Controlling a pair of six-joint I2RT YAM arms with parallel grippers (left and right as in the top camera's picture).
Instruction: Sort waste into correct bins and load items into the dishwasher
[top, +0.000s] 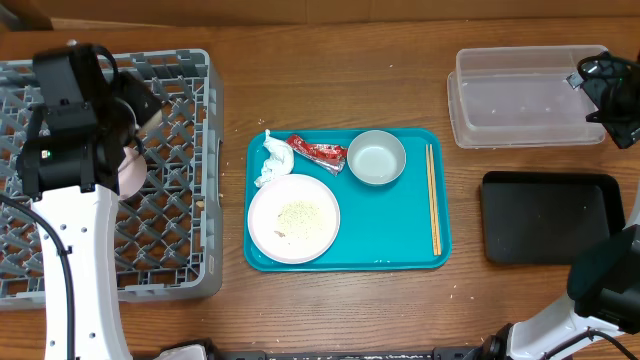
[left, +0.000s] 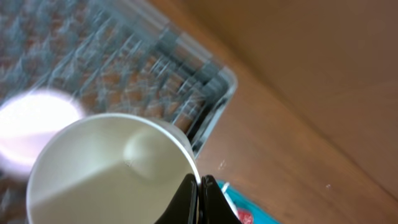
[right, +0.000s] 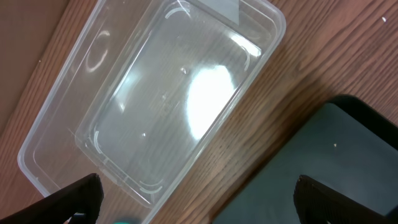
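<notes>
Left gripper (left: 200, 186): black fingers pinched together on the rim of the small round white cup (left: 106, 174); cup mouth faces the camera; cup sits over a corner of the grey plastic lattice rack (left: 155, 62), rack blurred; brown wooden table (left: 311, 93) beside the rack; sliver of teal tray (left: 233, 199) with red foil wrapper (left: 245, 218) at the bottom edge

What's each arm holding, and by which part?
Left gripper holds the white cup by its rim, fingers pinched shut across the wall, over the dish rack. Right gripper is open, holding nothing.
</notes>
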